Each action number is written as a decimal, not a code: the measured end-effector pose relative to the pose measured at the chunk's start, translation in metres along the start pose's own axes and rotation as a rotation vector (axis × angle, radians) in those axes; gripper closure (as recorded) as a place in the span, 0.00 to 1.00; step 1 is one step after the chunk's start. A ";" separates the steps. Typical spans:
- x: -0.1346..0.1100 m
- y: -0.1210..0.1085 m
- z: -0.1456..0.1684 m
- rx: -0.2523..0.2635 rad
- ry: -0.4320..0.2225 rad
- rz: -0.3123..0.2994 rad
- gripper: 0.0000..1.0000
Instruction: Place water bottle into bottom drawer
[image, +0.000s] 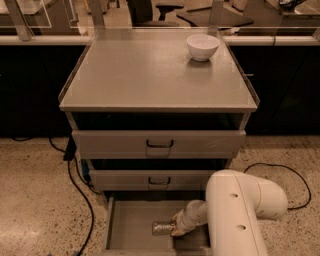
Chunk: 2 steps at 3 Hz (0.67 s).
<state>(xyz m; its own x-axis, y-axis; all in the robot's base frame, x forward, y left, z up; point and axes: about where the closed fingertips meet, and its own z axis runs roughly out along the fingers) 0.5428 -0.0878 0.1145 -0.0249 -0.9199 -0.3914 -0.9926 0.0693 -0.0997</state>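
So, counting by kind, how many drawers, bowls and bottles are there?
Grey metal drawers: 3 (top drawer, middle drawer, open bottom drawer)
White round bowl: 1, on the cabinet top
Small clear crinkled plastic water bottle: 1, lying in the bottom drawer beside the robot's gripper
Total: 5

My gripper (173, 230) lies low in the open bottom drawer (131, 226), the water bottle (161, 228) against it on the left. Past the bottle, bare floor runs to the drawer's left wall. Just above hangs the middle drawer (120, 179) (handle (159, 181) and all); my own arm (235, 210) crowds the right.
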 end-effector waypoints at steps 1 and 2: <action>0.000 0.000 0.000 0.000 0.000 0.000 0.53; 0.000 0.000 0.000 0.000 0.000 0.000 0.30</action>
<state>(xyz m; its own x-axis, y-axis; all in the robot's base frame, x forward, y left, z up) 0.5428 -0.0878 0.1144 -0.0249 -0.9199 -0.3914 -0.9926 0.0693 -0.0997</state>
